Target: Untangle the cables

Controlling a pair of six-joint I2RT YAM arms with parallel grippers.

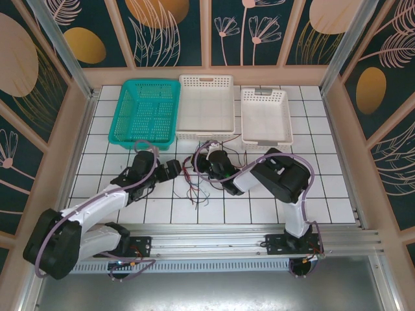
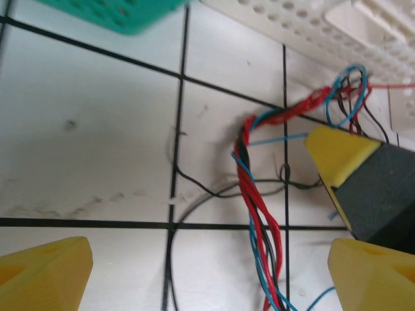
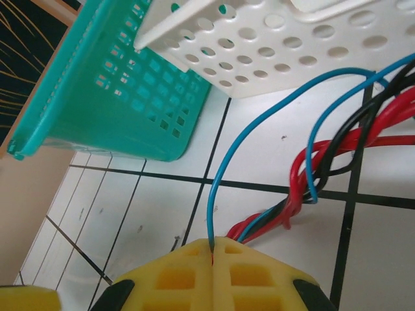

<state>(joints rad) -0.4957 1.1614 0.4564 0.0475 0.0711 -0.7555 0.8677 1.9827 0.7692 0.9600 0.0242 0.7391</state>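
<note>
- The cables (image 1: 196, 184), red, black and blue wires twisted into one bundle, lay on the tiled tabletop (image 1: 337, 194), just in front of the middle white basket (image 1: 206, 110).
- The right claw (image 3: 213, 256) was clamped together on the cables, near that basket's front wall.
- The left claw (image 2: 207, 272) stood wide apart over the bundle, before the same basket.

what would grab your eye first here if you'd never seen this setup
The twisted rope of red, black and blue cables on the white tiles mid-table. The right tool is pinched shut on strands of it; the left tool stands open nearby. A teal basket sits far left at the back.
</note>
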